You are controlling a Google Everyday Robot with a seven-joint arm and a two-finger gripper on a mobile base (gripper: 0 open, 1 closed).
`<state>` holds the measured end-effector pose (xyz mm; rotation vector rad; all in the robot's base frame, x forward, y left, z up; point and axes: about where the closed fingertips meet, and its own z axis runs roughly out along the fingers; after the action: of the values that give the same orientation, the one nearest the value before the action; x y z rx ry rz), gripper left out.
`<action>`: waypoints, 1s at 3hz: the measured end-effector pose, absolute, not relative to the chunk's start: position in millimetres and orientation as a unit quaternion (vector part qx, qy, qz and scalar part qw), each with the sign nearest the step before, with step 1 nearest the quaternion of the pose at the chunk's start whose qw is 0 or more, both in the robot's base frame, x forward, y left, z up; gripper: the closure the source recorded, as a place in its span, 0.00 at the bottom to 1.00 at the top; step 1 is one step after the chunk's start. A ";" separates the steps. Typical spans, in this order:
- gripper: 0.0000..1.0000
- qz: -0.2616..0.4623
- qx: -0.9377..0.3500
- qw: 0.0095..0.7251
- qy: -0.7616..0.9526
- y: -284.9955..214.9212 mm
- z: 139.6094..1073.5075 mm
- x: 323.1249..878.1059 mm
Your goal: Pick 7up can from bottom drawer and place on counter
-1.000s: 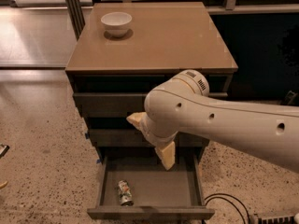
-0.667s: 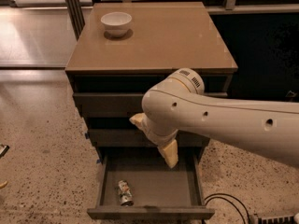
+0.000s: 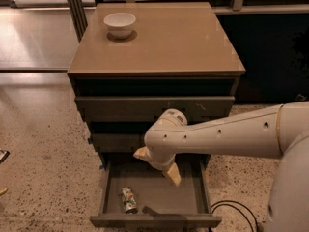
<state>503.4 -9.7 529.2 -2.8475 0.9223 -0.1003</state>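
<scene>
The 7up can [image 3: 128, 199] lies on its side in the front left of the open bottom drawer [image 3: 154, 221]. My gripper [image 3: 157, 165] hangs over the drawer's middle, above and to the right of the can, not touching it. Its two cream fingers [image 3: 173, 175] stand spread apart, open and empty. My white arm reaches in from the right and hides part of the drawer's back. The tan counter [image 3: 169, 42] tops the cabinet above.
A white bowl [image 3: 119, 24] stands on the counter's back left corner. The two upper drawers [image 3: 154, 108] are shut. A black cable [image 3: 231, 207] lies on the speckled floor at the right of the drawer. A small object [image 3: 2, 154] lies on the floor at far left.
My arm has dropped lower and moved away from the camera, bringing the gripper down over the open bottom drawer. The can has not moved.
</scene>
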 end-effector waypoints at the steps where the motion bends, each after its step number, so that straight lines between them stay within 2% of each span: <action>1: 0.00 -0.020 -0.956 0.090 0.278 6.8 447.7 504.5; 3: 0.00 -0.028 -0.949 0.140 0.280 47.6 338.5 526.1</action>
<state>526.1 47.6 338.5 -2.7428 0.8096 -0.0815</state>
